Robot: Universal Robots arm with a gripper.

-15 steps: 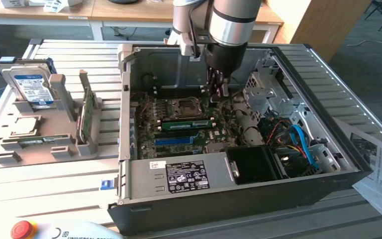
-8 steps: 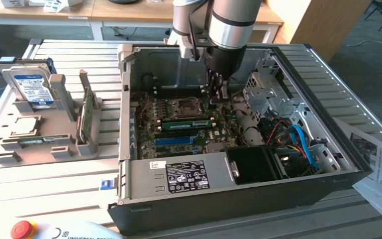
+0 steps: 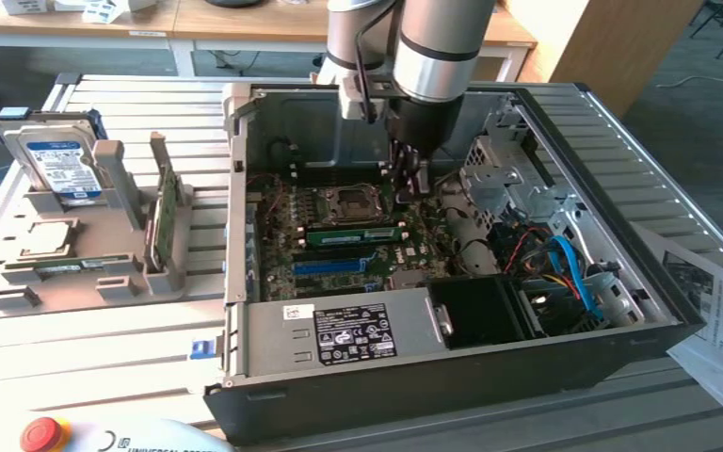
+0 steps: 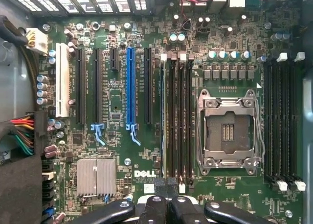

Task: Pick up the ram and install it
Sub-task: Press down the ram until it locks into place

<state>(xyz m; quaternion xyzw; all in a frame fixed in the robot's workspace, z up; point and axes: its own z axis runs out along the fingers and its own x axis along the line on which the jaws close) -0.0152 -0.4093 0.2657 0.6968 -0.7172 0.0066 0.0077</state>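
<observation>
The ram (image 3: 351,235), a long thin green stick, stands on edge in a memory slot of the motherboard, beside the CPU socket (image 3: 345,200). My gripper (image 3: 409,186) hangs inside the open computer case, just past the socket and a little above the board, apart from the ram. In the wrist view its two black fingertips are pressed together, so the gripper (image 4: 168,186) is shut with nothing between them. They sit over the end of the bank of black memory slots (image 4: 177,121), with the empty CPU socket (image 4: 227,132) alongside.
The case walls (image 3: 238,188) and drive cage (image 3: 506,169) close in around the arm. A power supply (image 3: 349,334) fills the near side. On the exterior view's left, a grey tray (image 3: 86,273) holds a hard drive (image 3: 57,162) and a green card on edge (image 3: 165,218).
</observation>
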